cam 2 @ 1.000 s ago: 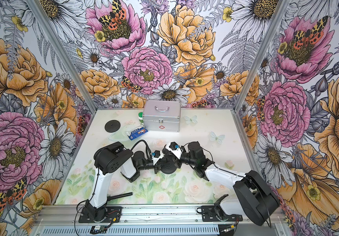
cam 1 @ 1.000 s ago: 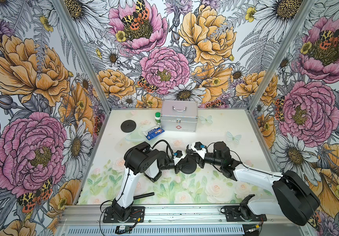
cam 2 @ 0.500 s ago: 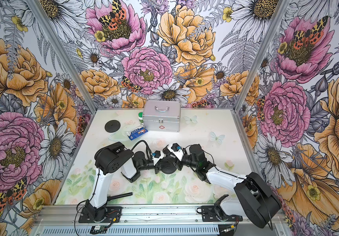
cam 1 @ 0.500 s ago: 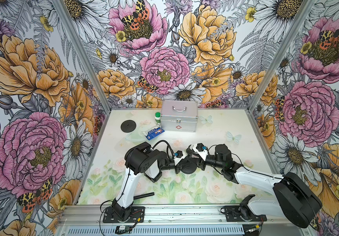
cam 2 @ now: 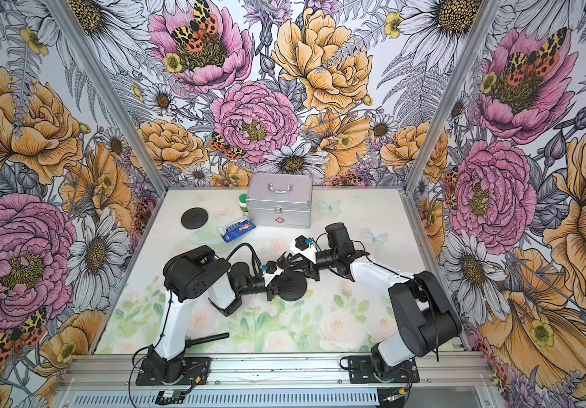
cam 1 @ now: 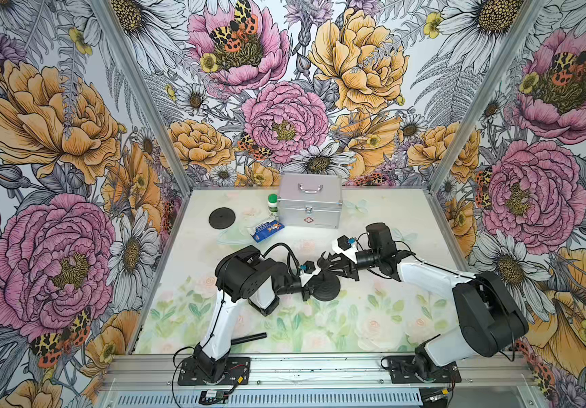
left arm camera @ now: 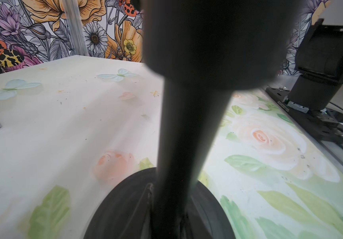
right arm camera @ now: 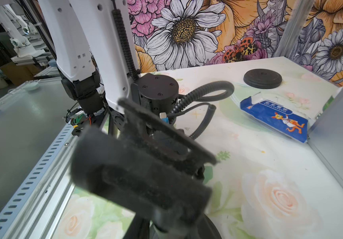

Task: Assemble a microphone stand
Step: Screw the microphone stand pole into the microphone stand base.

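Observation:
A black round base [cam 1: 327, 290] [cam 2: 292, 289] lies mid-table with a short black post [left arm camera: 182, 144] standing up from it. My left gripper [cam 1: 307, 286] [cam 2: 271, 283] reaches in low from the left and is shut on the post just above the base [left arm camera: 123, 209]. A black microphone clip [right arm camera: 137, 171] sits at the post's top, blurred and close in the right wrist view. My right gripper [cam 1: 326, 264] [cam 2: 287, 263] comes in from the right and is shut on that clip. The join between clip and post is hidden.
A second black disc [cam 1: 221, 218] [right arm camera: 262, 78] lies at the back left. A loose black rod [cam 1: 249, 338] lies near the front rail by the left arm's foot. A silver case [cam 1: 310, 201], a green-capped bottle [cam 1: 272, 202] and a blue packet [cam 1: 266, 229] stand at the back.
The right arm's wrist has shifted and turned slightly at the clip, and its jaws opened briefly and closed again. The left arm and the base have stayed put.

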{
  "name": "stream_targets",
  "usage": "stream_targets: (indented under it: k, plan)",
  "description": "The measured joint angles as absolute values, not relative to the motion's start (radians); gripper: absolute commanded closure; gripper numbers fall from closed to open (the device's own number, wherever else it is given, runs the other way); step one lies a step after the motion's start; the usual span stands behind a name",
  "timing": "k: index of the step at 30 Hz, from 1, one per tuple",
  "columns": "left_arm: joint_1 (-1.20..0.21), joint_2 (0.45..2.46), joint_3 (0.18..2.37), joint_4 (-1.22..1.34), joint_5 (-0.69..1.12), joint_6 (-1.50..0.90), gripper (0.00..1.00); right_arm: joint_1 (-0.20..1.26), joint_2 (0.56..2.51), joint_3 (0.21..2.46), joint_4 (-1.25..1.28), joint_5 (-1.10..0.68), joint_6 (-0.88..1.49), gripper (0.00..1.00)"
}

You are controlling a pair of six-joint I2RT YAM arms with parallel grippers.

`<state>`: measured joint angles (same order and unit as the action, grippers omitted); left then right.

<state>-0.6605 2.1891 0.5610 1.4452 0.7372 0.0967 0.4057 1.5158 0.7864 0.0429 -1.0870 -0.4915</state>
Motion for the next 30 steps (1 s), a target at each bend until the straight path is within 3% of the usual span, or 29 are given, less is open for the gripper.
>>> stream_targets:
  k: [3, 7, 14, 15, 17, 20, 30]
  plan:
    - [-0.657, 2.189, 0.560, 1.446, 0.740, 0.097, 0.77, 0.415, 1.495, 0.759, 0.094, -1.039, -0.459, 0.98]
    - [-0.657, 2.189, 0.558, 1.448, 0.743, 0.095, 0.77, 0.478, 1.391, 0.588, 0.357, -0.830, -0.265, 1.00]
    - [-0.647, 2.189, 0.555, 1.449, 0.744, 0.062, 0.77, 0.878, 1.294, 0.412, 0.619, 0.083, -0.013, 1.00]
    - [-0.646, 2.189, 0.556, 1.448, 0.744, 0.057, 0.77, 0.911, 1.304, 0.411, 0.640, 0.165, 0.000, 0.96]
    - [-0.645, 2.189, 0.556, 1.448, 0.741, 0.049, 0.77, 0.951, 1.332, 0.400, 0.701, 0.276, 0.010, 0.79]
    - [-0.646, 2.189, 0.558, 1.448, 0.740, 0.054, 0.77, 0.945, 1.341, 0.382, 0.746, 0.256, -0.031, 0.64]
    - [-0.653, 2.189, 0.567, 1.440, 0.734, 0.083, 0.77, 0.558, 1.282, 0.378, 0.508, -0.450, -0.310, 0.58]
